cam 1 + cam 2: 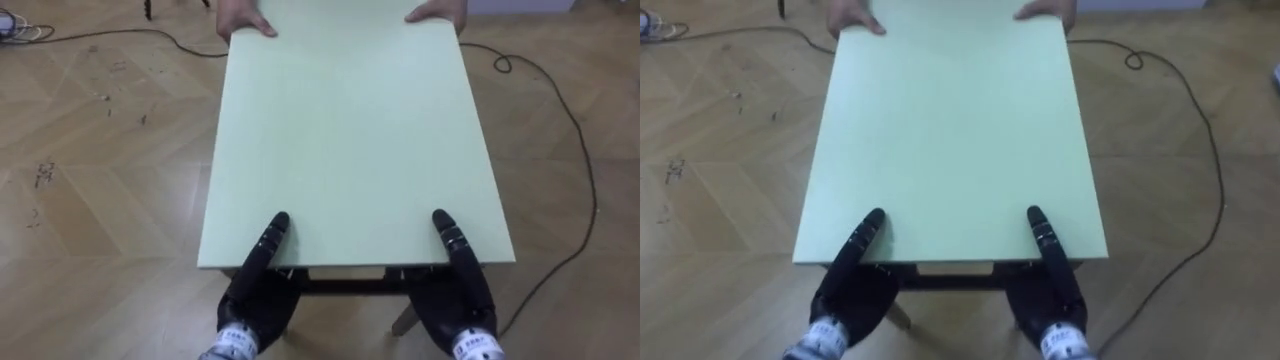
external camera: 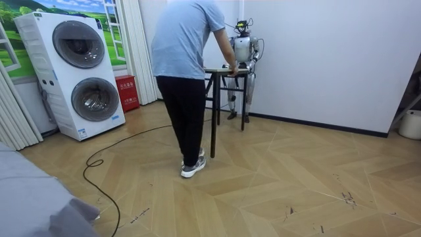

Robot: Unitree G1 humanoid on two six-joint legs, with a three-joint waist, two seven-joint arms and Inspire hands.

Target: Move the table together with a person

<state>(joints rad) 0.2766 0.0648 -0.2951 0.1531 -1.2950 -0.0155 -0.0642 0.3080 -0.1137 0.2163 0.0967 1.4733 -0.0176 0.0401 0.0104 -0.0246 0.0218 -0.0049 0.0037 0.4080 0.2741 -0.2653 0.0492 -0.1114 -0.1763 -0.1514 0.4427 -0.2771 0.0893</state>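
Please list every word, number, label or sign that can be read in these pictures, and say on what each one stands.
Nothing can be read.
Red box beside the stacked washing machines: pale marks on its front, too small to read.
White tag on the left hand: print too blurred.
White tag on the right hand: print too blurred.
Table top: none.

Item count from my position: one table point(image 1: 350, 130); two robot hands (left robot hand point(image 1: 262, 290), right robot hand point(image 1: 462, 300)); one person point(image 2: 184, 52); two person's hands point(image 1: 243, 20); apparently two stacked washing machines point(image 2: 79, 43).
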